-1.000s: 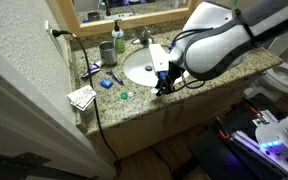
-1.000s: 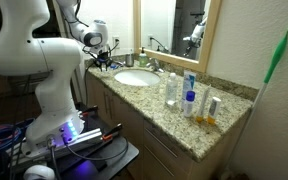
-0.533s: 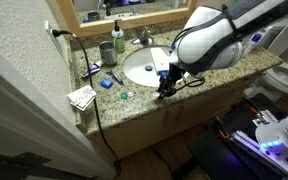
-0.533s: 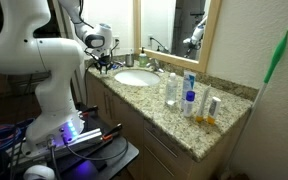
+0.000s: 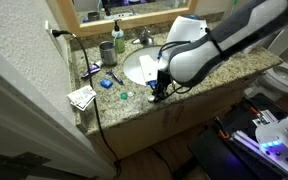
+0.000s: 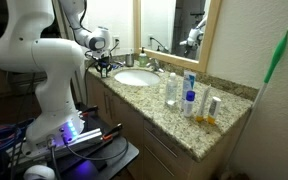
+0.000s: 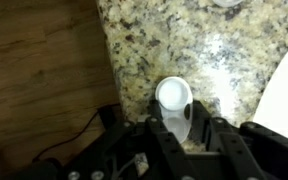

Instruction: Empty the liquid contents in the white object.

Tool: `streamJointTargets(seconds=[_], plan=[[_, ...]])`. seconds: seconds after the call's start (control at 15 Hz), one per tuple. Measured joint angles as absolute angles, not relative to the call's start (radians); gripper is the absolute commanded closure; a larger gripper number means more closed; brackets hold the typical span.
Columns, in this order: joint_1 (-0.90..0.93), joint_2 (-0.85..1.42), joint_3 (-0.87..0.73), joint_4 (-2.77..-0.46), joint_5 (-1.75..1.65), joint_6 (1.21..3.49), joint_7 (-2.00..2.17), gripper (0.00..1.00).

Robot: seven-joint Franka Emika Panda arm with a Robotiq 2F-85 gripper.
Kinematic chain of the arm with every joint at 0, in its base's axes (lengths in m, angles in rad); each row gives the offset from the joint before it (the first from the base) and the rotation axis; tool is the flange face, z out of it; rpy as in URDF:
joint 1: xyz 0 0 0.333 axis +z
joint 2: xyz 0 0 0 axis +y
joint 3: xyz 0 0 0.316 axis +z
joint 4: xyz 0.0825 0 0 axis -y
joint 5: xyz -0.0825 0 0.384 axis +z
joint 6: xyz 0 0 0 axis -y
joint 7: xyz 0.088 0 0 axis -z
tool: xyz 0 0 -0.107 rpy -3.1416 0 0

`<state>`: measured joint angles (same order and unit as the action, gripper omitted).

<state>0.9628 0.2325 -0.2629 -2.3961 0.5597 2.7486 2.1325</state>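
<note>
In the wrist view the claw [image 7: 182, 135] comes in from the bottom edge, its jaws set narrowly to either side of the cup [image 7: 174, 95]. They pinch it, not merely flank it. The cup's mouth faces the camera. It is at the front edge of the table [image 7: 154, 40], near the sink [image 7: 284, 95] but not over it. I judge nothing poured yet: carrying it over the basin and tipping remain. Glare washes out any liquid inside. In both exterior views the cup is just a small pale spot, and the claw [image 5: 159, 90] is a dark blur under the arm [image 5: 199, 55].
</note>
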Motion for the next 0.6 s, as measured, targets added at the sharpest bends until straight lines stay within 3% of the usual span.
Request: streamJointTargets(seconds=[0.13,0.2,0.27,0.6], plan=[[0.91,0.234,-0.208,-2.389,0.396,2.748,2.266,0.84],[0.892,0.238,-0.189,-2.381,0.319,2.748,2.329,0.39],[0.876,0.245,-0.174,-2.368,0.243,2.748,2.391,0.38],[0.811,0.278,-0.119,-2.324,0.02,2.742,2.567,0.03]])
